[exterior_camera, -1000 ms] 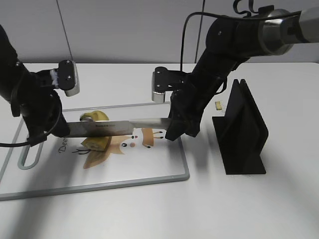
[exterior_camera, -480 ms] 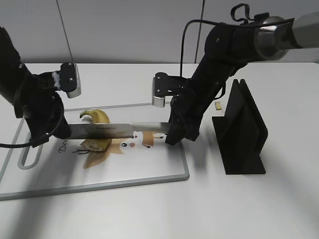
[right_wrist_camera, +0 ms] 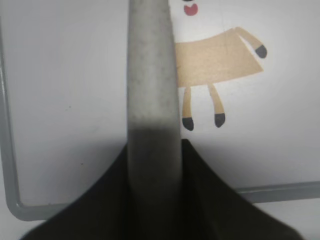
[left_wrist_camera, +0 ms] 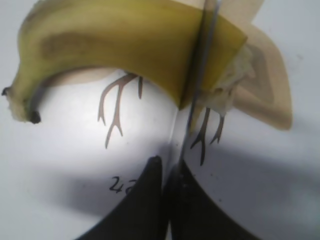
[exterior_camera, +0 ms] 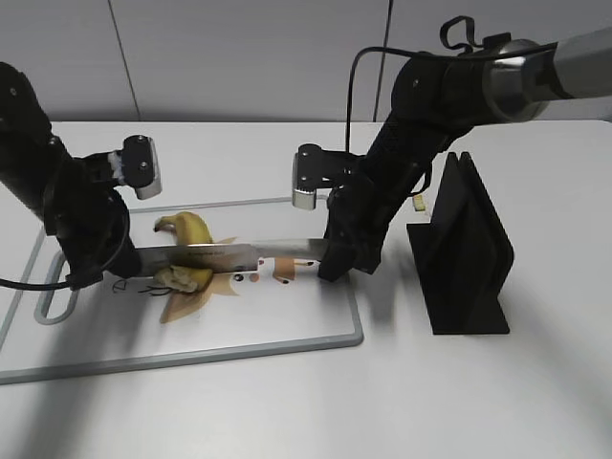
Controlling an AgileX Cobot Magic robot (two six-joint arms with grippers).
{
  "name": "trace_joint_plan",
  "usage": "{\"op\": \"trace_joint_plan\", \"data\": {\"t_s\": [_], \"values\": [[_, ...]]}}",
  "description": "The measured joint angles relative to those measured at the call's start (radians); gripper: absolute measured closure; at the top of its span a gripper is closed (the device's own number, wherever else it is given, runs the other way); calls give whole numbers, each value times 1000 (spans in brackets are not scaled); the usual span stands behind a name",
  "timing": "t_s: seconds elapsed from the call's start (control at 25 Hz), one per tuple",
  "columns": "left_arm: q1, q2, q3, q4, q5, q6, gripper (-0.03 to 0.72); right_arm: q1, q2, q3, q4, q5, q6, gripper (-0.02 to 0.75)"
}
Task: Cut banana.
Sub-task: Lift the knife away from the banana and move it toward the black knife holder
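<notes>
The banana (exterior_camera: pixel 188 229) is a short yellow curved stub lying on the white cutting board (exterior_camera: pixel 287 320), stem end toward the back. A long knife (exterior_camera: pixel 220 255) lies across its front part. In the left wrist view the thin blade (left_wrist_camera: pixel 197 95) has sunk into the banana (left_wrist_camera: pixel 115 45) near its pale, mushy cut end. My left gripper (exterior_camera: pixel 120 260) is shut on the blade's tip end (left_wrist_camera: pixel 167 165). My right gripper (exterior_camera: pixel 330 260) is shut on the knife's grey handle (right_wrist_camera: pixel 152 75), jaws (right_wrist_camera: pixel 155 150) on either side of it.
The board has a grey rim (right_wrist_camera: pixel 10 150) and a printed deer cartoon. A black knife block (exterior_camera: pixel 464 253) stands to the right of the board. A tiny pale crumb (exterior_camera: pixel 419 202) lies behind the block. A loop handle (exterior_camera: pixel 57 306) is set inside the board's left end.
Both grippers have lowered the knife. It has moved toward the front and down into the banana, so more of the yellow stub shows behind the blade.
</notes>
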Motion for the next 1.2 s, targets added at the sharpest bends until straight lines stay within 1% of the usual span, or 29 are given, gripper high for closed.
{"op": "trace_joint_plan", "data": {"t_s": [0.56, 0.76, 0.92, 1.2], "values": [[0, -24, 3, 0, -3, -1, 689, -3, 5, -11, 7, 19, -3, 553], [-1, -39, 13, 1, 29, -6, 689, -2, -16, -8, -6, 34, 1, 553], [-1, -77, 19, 2, 66, -12, 691, 0, -44, -6, -6, 67, 3, 555], [-1, -144, 22, 17, 79, -12, 692, 0, -60, -10, -1, 87, 4, 555]]}}
